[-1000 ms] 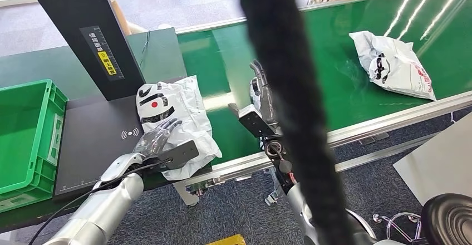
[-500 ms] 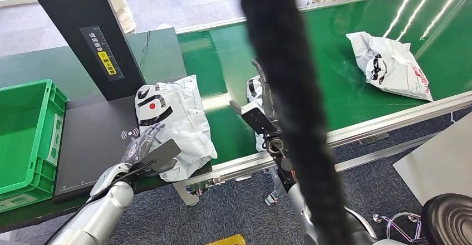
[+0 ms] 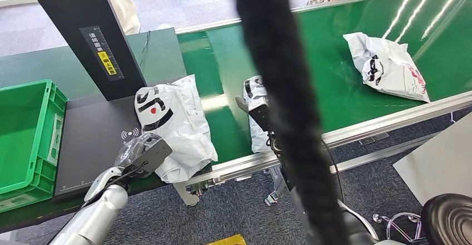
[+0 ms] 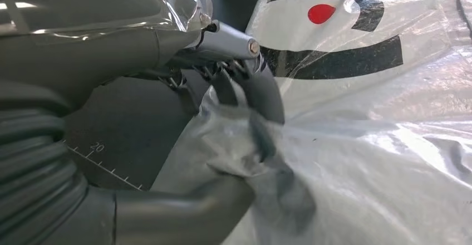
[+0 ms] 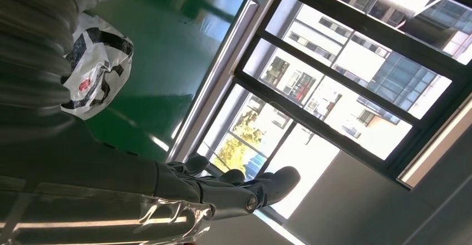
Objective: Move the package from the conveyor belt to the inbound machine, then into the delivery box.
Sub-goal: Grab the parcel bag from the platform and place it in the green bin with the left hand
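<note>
Over the last second the left hand (image 3: 135, 151) has drawn back toward the near edge, now pinching the package (image 3: 175, 125) by its near-left corner; the delivery box (image 3: 25, 136) waits at far left. The package lies on the inbound machine's black plate (image 3: 92, 139). The right hand (image 5: 234, 186) hangs unclenched, holding nothing. The green conveyor belt (image 3: 334, 61) carries another bag (image 3: 387, 67).

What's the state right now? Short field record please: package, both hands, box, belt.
package: white bag with black print and a red dot, lying on the black inbound machine plate, edge overhanging the belt
left hand: grips a bunched fold of the bag
right hand: raised, holds nothing, fingers apart
delivery box: green crate beside the plate
conveyor belt: another white bag lies on it
</note>
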`<state>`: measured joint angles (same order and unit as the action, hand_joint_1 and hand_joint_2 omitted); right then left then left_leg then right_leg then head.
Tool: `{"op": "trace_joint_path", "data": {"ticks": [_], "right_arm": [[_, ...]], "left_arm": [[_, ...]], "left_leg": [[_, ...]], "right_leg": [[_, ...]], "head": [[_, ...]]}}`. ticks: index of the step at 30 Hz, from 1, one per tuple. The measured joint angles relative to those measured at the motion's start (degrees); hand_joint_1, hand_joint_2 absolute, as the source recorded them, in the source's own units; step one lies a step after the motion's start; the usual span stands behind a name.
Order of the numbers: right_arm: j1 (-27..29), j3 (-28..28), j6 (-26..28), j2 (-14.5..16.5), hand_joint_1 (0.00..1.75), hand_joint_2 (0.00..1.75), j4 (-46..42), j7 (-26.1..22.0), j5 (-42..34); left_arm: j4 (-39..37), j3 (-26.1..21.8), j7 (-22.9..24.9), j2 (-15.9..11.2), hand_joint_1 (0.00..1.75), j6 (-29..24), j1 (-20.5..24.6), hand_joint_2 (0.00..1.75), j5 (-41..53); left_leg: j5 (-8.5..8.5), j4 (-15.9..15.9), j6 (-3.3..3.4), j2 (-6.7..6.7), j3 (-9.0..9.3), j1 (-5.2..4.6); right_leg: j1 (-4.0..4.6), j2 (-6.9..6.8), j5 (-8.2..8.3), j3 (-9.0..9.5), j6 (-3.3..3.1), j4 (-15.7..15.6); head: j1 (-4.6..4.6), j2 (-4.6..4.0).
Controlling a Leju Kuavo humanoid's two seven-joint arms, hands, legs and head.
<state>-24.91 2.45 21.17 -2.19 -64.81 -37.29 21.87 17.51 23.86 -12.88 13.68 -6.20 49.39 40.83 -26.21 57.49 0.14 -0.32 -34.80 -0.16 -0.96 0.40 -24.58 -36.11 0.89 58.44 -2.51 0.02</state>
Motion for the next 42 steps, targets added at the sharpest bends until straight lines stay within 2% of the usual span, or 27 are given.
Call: {"op": "trace_joint_path", "data": {"ticks": [24, 29, 37, 42], "right_arm": [[0.25, -1.01, -1.27, -0.14, 0.00, 1.75, -0.90, -0.19, -2.00], [0.69, -1.25, -1.21, -0.16, 0.00, 1.75, -0.90, -0.43, -2.36], [4.31, -2.38, -0.51, -0.17, 0.00, 1.75, -1.22, -2.03, -4.06], [5.13, -2.60, -0.49, -0.19, 0.00, 1.75, -1.22, -2.30, -4.29]], "left_arm": [[0.03, -3.53, -0.15, -1.36, 1.75, -1.65, -0.10, 1.75, 2.74], [0.20, -3.90, 1.68, -3.18, 1.75, -2.27, 1.70, 1.75, 5.52], [0.87, -4.48, 3.74, -7.84, 1.75, -1.63, 8.09, 1.75, 7.95], [1.04, -4.65, 4.30, -9.08, 1.75, -1.45, 10.01, 1.75, 8.35]], "left_leg": [[0.00, 0.00, 0.00, 0.01, 0.00, 0.00], [0.01, 0.00, -0.01, 0.02, 0.02, 0.00], [0.01, -0.01, -0.02, 0.02, 0.01, 0.07], [0.01, 0.00, -0.02, 0.02, 0.01, 0.07]], "right_leg": [[0.00, 0.00, 0.00, 0.00, 0.00, 0.00], [0.03, 0.01, 0.00, 0.00, -0.01, 0.00], [0.05, 0.01, 0.00, -0.01, -0.01, 0.02], [0.05, 0.01, 0.00, -0.01, -0.01, 0.02]], "head": [[-0.01, 0.00], [-0.01, 0.00], [-0.01, 0.00], [-0.01, 0.00]]}}
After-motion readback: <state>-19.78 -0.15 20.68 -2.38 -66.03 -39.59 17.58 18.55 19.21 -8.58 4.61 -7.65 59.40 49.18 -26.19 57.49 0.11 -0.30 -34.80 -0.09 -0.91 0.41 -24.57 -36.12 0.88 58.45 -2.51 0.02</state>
